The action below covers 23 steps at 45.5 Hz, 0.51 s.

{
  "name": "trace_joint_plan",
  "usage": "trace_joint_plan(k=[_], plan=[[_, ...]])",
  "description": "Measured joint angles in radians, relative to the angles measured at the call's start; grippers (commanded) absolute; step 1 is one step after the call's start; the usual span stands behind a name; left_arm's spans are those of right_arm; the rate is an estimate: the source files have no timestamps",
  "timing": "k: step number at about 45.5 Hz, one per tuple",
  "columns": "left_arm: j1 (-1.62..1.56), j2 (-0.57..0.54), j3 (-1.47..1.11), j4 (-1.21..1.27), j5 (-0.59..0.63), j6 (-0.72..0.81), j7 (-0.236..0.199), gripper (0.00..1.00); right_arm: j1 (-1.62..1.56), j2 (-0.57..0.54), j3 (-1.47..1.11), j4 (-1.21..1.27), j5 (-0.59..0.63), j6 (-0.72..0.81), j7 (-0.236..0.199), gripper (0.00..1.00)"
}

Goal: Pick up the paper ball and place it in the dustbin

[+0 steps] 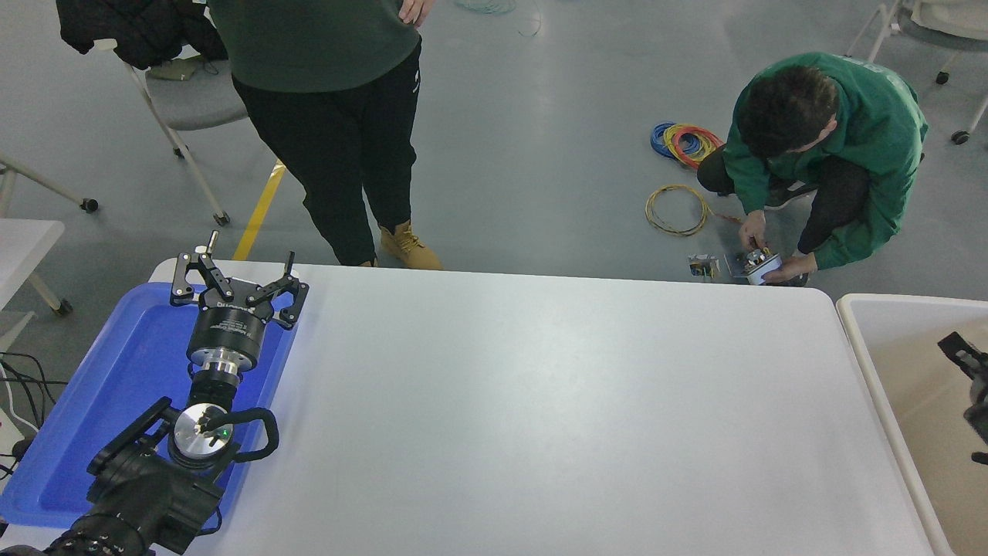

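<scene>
- Using the white table (540, 401) as the anchor. On its left end sits a blue tray (100, 401), and the left gripper (235, 282) is parked over the tray's far edge, fingers spread wide, holding nothing.
- Behind the table's far side a person (332, 116) is standing, and further right another person (826, 147) crouches on the floor next to some coiled cables (683, 143).
- Off the table's right end is the dustbin (868, 363). The right gripper (969, 378) pokes in over it at the frame edge, mostly cut off, so can't tell whether it's spread or closed.
- Paper ball: can't spot it anywhere, not on the table, not in the visible bit of bin. My guess is it's already dropped in and the job's basically done, only the arm left to pull back.
</scene>
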Motion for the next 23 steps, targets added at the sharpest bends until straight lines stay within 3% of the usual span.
trace_joint_plan(k=[17,23], plan=[[0.0,0.0,0.0,0.0,0.0,0.0,0.0,1.0,0.137,-0.012,0.237,0.067,0.006,0.002,0.008,1.0],[0.0,0.0,0.0,0.0,0.0,0.0,0.0,1.0,0.151,-0.04,0.399,0.177,0.006,0.002,0.033,1.0]])
